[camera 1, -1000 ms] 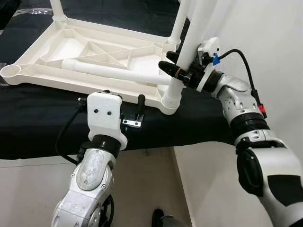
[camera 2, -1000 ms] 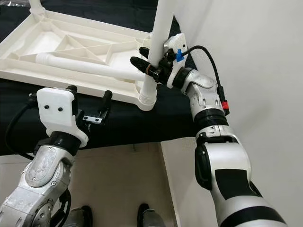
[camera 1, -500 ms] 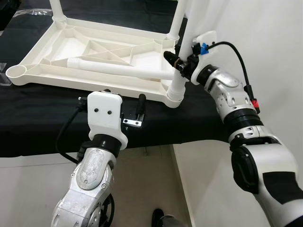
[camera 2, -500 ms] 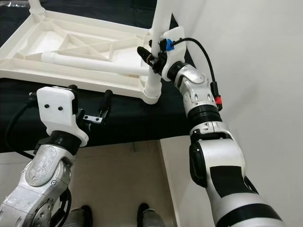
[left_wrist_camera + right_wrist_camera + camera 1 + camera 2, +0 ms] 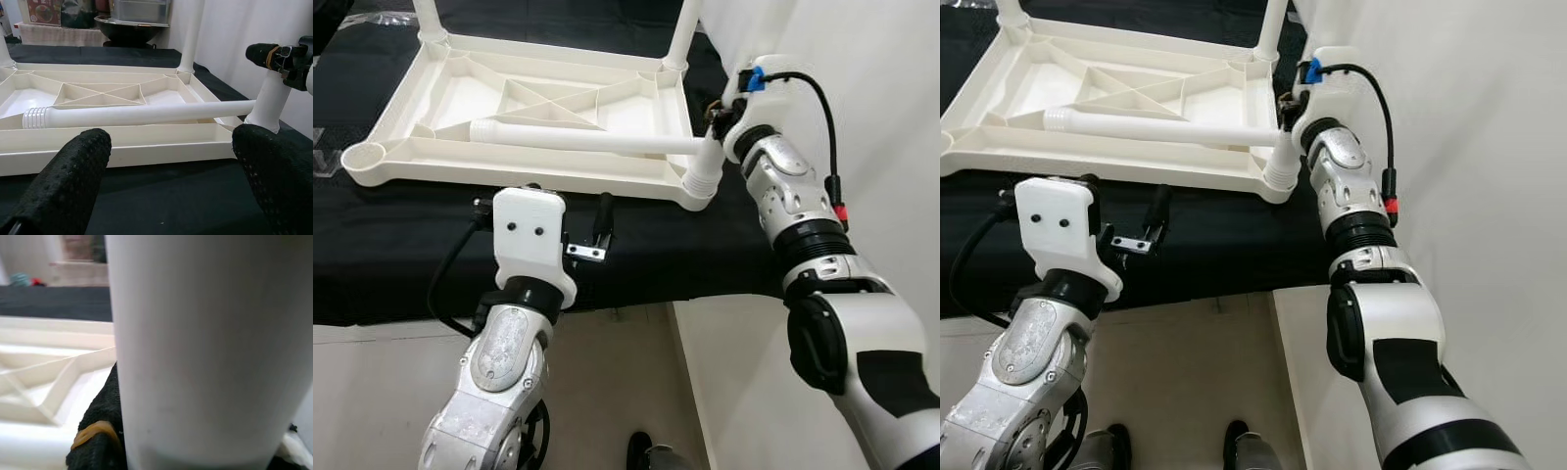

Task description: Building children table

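While the white plastic tabletop (image 5: pixel 524 117) lies upside down on the black cloth (image 5: pixel 391 245), ribbed underside up, the right gripper (image 5: pixel 276 61) is clenched around the upright leg (image 5: pixel 707 166) at the near right corner socket. Right wrist view has that leg (image 5: pixel 205 347) pressed close against the camera, with one black finger (image 5: pixel 100 440), wearing a tan rubber band, beside it. Two more upright legs stand at the far corners: far left leg (image 5: pixel 431 18) and far right leg (image 5: pixel 680 34). Near left corner socket (image 5: pixel 362 157) has no leg in it. A loose leg (image 5: pixel 587 140) lies flat across the underside, its threaded end (image 5: pixel 35 118) toward the left and its other end reaching the leg the right gripper grips. Left gripper (image 5: pixel 570 217) hovers just in front of the tabletop's near edge, over the cloth, fingers (image 5: pixel 73 181) spread apart and holding nothing. Below the cloth edge is beige floor (image 5: pixel 607 392). White wall (image 5: pixel 881 78) is on the right.
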Controlling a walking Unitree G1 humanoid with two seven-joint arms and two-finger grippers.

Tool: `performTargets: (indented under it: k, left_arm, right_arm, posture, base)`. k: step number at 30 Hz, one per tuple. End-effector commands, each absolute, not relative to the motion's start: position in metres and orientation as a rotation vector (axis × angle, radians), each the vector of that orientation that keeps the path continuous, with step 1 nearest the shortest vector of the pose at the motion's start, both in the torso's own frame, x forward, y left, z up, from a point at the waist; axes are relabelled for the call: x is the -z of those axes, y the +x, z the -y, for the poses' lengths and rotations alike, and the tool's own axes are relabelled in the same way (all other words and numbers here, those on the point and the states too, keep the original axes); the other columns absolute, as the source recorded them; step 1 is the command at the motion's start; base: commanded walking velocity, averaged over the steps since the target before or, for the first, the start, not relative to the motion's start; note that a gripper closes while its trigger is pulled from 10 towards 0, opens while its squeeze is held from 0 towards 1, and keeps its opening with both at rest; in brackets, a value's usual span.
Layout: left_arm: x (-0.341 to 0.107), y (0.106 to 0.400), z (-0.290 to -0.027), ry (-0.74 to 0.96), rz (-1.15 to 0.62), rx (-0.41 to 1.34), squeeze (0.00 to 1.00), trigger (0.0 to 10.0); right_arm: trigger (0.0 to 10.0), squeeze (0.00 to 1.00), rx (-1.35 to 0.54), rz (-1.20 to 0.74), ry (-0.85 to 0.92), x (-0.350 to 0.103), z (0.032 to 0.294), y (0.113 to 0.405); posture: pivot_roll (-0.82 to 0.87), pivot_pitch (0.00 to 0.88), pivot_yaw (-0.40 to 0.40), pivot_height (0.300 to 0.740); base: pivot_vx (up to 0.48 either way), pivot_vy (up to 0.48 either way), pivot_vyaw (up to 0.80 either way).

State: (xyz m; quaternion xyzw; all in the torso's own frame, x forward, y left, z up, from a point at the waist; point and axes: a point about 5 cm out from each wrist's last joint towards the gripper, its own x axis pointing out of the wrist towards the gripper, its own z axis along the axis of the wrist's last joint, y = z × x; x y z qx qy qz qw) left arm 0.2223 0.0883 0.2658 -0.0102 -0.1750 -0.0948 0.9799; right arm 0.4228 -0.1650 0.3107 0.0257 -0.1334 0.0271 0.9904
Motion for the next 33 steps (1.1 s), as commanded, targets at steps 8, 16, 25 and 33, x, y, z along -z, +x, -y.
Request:
performTargets:
  k: [8, 16, 25, 33]
  left_arm:
    - [-0.267, 0.219, -0.089, -0.022, 0.365, 0.190, 0.00, 10.0]
    - [-0.267, 0.220, -0.088, -0.022, 0.368, 0.192, 0.00, 10.0]
    - [-0.268, 0.221, -0.088, -0.021, 0.372, 0.191, 0.00, 10.0]
    - [-0.268, 0.221, -0.089, -0.019, 0.374, 0.190, 0.00, 10.0]
  right_arm:
    - [10.0, 0.00, 0.136, 0.183, 0.109, -0.285, 0.174, 0.423]
    - [10.0, 0.00, 0.291, 0.214, 0.155, -0.293, 0.162, 0.418]
    - [10.0, 0.00, 0.463, 0.291, 0.152, -0.308, 0.140, 0.407]
    - [10.0, 0.00, 0.678, 0.247, 0.069, -0.311, 0.133, 0.398]
  posture:
    - [0.03, 0.301, -0.145, 0.740]
    - [0.03, 0.295, -0.146, 0.740]
    - [0.04, 0.292, -0.150, 0.740]
    - [0.03, 0.294, -0.149, 0.740]
  base:
    - [0.000, 0.000, 0.00]
    - [0.000, 0.000, 0.00]
    - [0.000, 0.000, 0.00]
    - [0.000, 0.000, 0.00]
